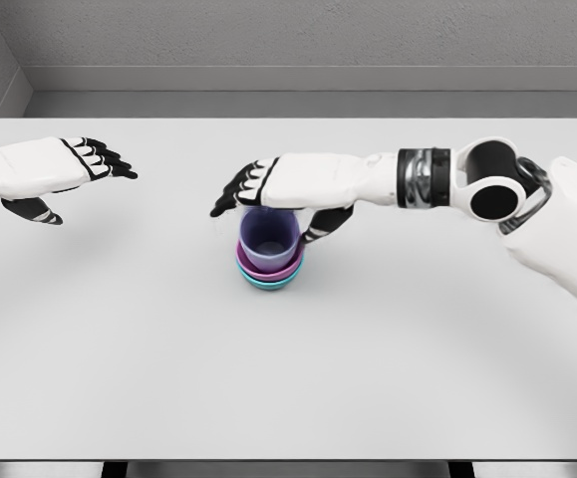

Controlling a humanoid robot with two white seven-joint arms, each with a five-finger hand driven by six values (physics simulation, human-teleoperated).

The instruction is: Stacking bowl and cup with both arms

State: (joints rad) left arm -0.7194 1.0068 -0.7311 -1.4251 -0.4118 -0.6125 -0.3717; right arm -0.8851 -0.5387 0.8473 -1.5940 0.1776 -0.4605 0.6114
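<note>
Table (119, 378): white, flat, fills most of the view; a grey wall runs behind its far edge.
Cup (268, 237): lilac, upright, mouth up, near the table's middle; it sits inside the stacked bowls, its upper part rising above their rims.
Pink bowl (264, 268): directly under the cup, nested in the bowl below; only its rim and upper wall show.
Teal bowl (268, 283): bottom of the stack, resting on the table; only a thin band shows under the pink one.
Right hand (280, 197): reaches across from the right, palm down over the cup; fingers extend past the cup's left side, thumb curls down on its right side. Whether it grips or only covers the cup cannot be told.
Left hand (64, 174): well to the left of the cup, above the table, fingers stretched out and loose, holding nothing.
</note>
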